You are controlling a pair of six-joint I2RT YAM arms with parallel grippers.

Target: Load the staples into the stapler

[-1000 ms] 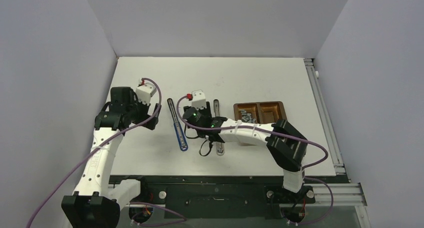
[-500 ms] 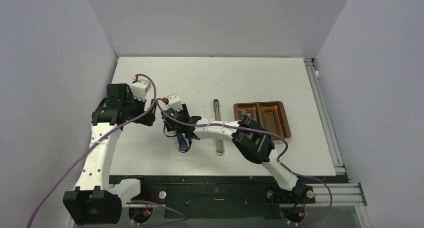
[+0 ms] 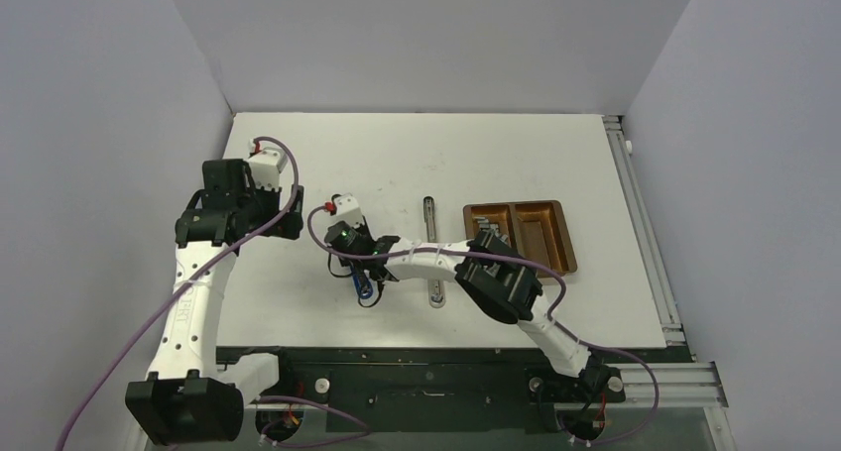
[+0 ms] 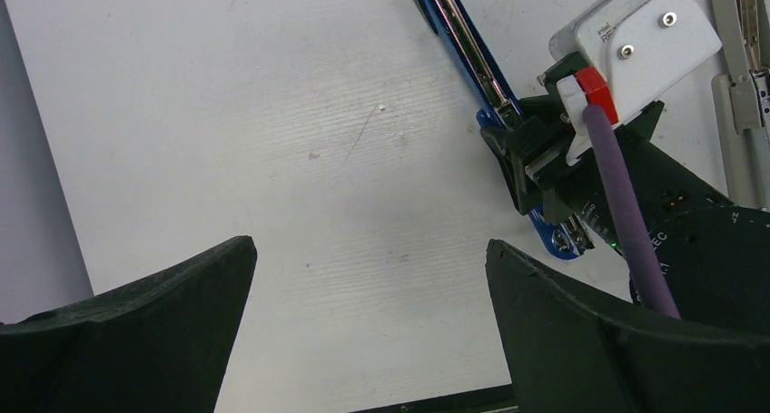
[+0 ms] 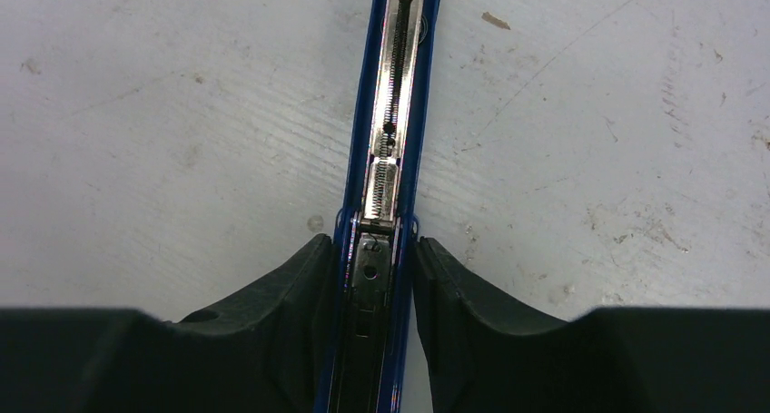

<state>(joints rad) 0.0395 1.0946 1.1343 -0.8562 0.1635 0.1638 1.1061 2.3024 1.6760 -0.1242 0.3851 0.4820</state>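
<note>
The stapler [image 5: 392, 113] is blue, lies open on the white table and shows its silver staple channel and spring. My right gripper [image 5: 370, 243] is down over its near part, one black finger pressed against each blue side. From above, the right gripper [image 3: 362, 267] covers most of the stapler [image 3: 366, 290], whose blue end sticks out toward the arms. The staples [image 3: 489, 231] lie in the left compartment of a brown tray [image 3: 551, 237], partly behind the right arm. My left gripper [image 4: 368, 243] hangs open over bare table, left of the stapler [image 4: 465, 48].
A long grey metal stapler part [image 3: 431, 235] lies on the table between the blue stapler and the tray; in the left wrist view the grey part [image 4: 745, 86] sits at the right edge. The right arm's elbow stretches across in front of the tray.
My right gripper moved left and down onto the blue stapler, and its jaws closed against the sides. The left arm barely moved.
</note>
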